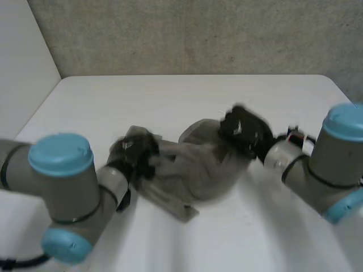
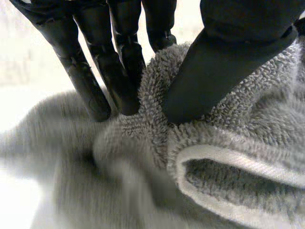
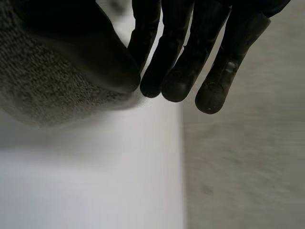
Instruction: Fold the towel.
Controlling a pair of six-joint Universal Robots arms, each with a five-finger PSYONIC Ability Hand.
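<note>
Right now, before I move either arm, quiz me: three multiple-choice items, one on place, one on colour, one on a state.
1. Where over the table is the towel? A) far edge B) middle, between left hand and right hand C) hanging off the near edge
2. Towel colour? A) grey B) red C) blue
3. Left hand? A) open, off the towel B) pinching a towel fold C) shut on nothing
Key: 1B, both hands hold it up over mid-table; 2A, grey pile; 3B, thumb and fingers clamp a fold.
</note>
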